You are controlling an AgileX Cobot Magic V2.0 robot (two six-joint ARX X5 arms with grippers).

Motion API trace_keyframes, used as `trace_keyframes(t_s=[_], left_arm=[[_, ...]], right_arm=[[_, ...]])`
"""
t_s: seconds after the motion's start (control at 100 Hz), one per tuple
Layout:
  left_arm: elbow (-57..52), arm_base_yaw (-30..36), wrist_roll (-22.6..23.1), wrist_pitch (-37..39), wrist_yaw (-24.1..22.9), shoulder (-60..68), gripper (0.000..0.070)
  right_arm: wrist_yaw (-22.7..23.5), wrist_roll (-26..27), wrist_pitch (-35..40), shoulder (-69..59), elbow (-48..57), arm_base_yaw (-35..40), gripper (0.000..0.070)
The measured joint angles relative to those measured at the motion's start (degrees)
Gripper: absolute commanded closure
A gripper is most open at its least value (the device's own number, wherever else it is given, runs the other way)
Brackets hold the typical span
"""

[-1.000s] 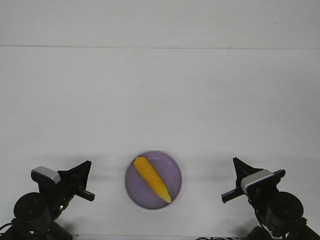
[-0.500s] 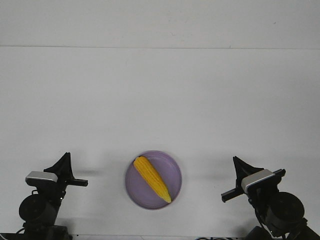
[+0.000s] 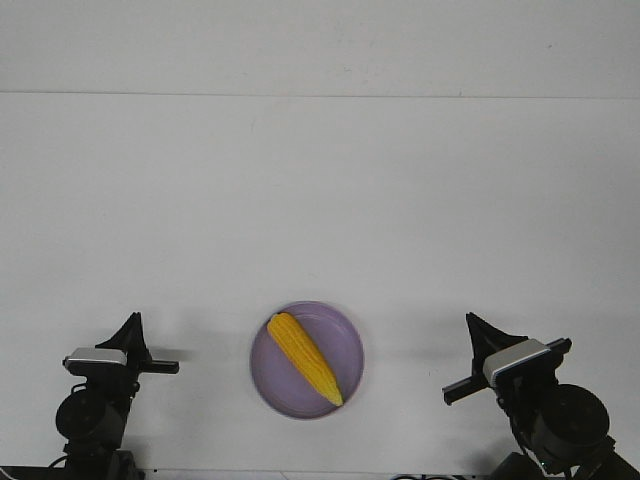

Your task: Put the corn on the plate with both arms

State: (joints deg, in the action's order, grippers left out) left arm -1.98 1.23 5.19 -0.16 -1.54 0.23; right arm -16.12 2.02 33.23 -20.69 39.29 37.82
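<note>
One view, the front one, shows the corn (image 3: pixel 304 357) lying diagonally inside the plate (image 3: pixel 345 335), low in the frame at centre, thick end toward the upper left and pale tip toward the lower right rim. The plate rests on the white tabletop (image 3: pixel 320 200). In the lower left corner the left end effector (image 3: pixel 148 350) holds nothing, well apart from the plate; whether it is released or clenched I cannot tell. In the lower right corner the right end effector (image 3: pixel 467 360) is spread apart and empty.
</note>
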Motion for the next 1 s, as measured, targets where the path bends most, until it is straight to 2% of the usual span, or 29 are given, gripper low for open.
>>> trace_keyframes(t_s=[0.72,0.82,1.0], left_arm=[[0.0,0.0,0.0,0.0,0.0,0.0,0.0685],[0.0,0.0,0.0,0.0,0.0,0.0,0.0685],[0.0,0.0,0.0,0.0,0.0,0.0,0.0685]], right_arm=[[-0.2,-0.2,0.0,0.0,0.0,-0.8,0.0690],[1.1,-2.3,-1.1,0.5,-0.9,-6.6,0.0690],[8.4,-4.1,-12.2,7.7,-12.2,-24.2,0.0691]])
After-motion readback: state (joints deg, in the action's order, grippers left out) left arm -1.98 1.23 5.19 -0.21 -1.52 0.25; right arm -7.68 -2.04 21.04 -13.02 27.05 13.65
